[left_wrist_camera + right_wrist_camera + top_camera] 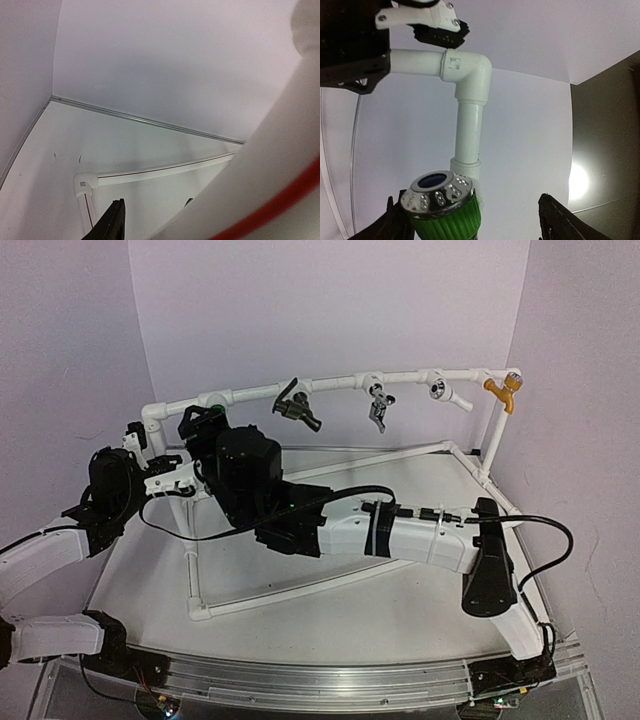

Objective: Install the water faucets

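Right wrist view puts the green faucet [447,212] between the fingers of the right tool [470,212]. Its silver end faces the camera, and it sits hard by one finger [397,227] and well apart from the other. The jaws stand wide, so that tool is released and grasps nothing. Just beyond the tool, the top rail [469,130] runs to the elbow [470,65]. From above, the faucet shows as a green spot seated at a fitting on that rail (how far it is threaded in cannot be told).

The left tool [168,478] sits round the corner post [190,560] below the elbow, apparently steadying the frame. Whether it is clenched on the post or merely around it, I cannot tell. The dark faucet [297,406] hangs from the rail farther along, well apart from the right tool, and seems to be in place.

The step in hand, as I judge it, is screwing home the green faucet, with the tool open around it. The next move calls for closing squarely on the green body. The tool should then turn about the fitting's axis without tilting, lest the thread cross.
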Controlling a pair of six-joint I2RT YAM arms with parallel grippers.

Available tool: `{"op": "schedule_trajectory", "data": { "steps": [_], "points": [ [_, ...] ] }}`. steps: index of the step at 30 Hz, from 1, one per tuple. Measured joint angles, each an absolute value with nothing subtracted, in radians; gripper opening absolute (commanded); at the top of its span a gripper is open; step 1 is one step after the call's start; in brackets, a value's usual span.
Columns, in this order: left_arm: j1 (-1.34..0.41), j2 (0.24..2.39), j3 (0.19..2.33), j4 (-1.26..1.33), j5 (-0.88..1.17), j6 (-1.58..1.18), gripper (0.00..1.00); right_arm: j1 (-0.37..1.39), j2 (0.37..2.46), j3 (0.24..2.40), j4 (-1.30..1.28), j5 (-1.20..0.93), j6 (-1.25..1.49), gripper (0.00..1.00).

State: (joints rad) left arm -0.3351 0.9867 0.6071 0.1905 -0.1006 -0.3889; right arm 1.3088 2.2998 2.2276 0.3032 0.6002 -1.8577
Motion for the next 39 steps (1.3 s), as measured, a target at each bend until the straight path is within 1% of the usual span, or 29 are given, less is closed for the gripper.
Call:
{"op": "schedule_trajectory", "data": {
  "steps": [7, 9, 10, 14, 15, 23, 27, 31, 35, 37, 39],
  "points": [
    [-0.335, 0.987, 0.607, 0.191, -0.101, -0.389, 0.00, 1.289, 2.323, 2.255, 0.324, 0.639, -1.810, 0.42],
    [-0.335, 0.987, 0.607, 0.191, -0.101, -0.389, 0.00, 1.290, 2.338, 2.273, 0.324, 0.649, -1.752, 0.23],
    [-0.335, 0.987, 0.607, 0.191, -0.101, -0.389, 0.00, 1.290, 2.345, 2.281, 0.324, 0.653, -1.722, 0.16],
    [-0.332, 0.990, 0.607, 0.193, -0.105, -0.394, 0.00, 1.290, 2.357, 2.307, 0.324, 0.690, -1.529, 0.02],
    [-0.332, 0.991, 0.607, 0.193, -0.105, -0.394, 0.00, 1.290, 2.357, 2.311, 0.323, 0.696, -1.467, 0.01],
    [-0.332, 0.991, 0.607, 0.193, -0.101, -0.391, 0.00, 1.285, 2.344, 2.284, 0.362, 0.725, -0.868, 0.00],
    [-0.335, 0.990, 0.607, 0.192, -0.090, -0.382, 0.00, 1.275, 2.271, 2.169, 0.381, 0.686, -0.512, 0.00],
    [-0.341, 0.989, 0.607, 0.192, -0.080, -0.373, 0.00, 1.254, 2.187, 2.047, 0.384, 0.600, -0.159, 0.00],
    [-0.345, 0.990, 0.608, 0.191, -0.078, -0.368, 0.00, 1.232, 2.135, 1.967, 0.396, 0.523, 0.083, 0.00],
    [-0.346, 0.992, 0.609, 0.191, -0.078, -0.368, 0.00, 1.228, 2.126, 1.954, 0.396, 0.507, 0.134, 0.04],
    [-0.346, 0.994, 0.611, 0.191, -0.079, -0.368, 0.00, 1.226, 2.122, 1.948, 0.396, 0.497, 0.153, 0.21]
  ]
}}
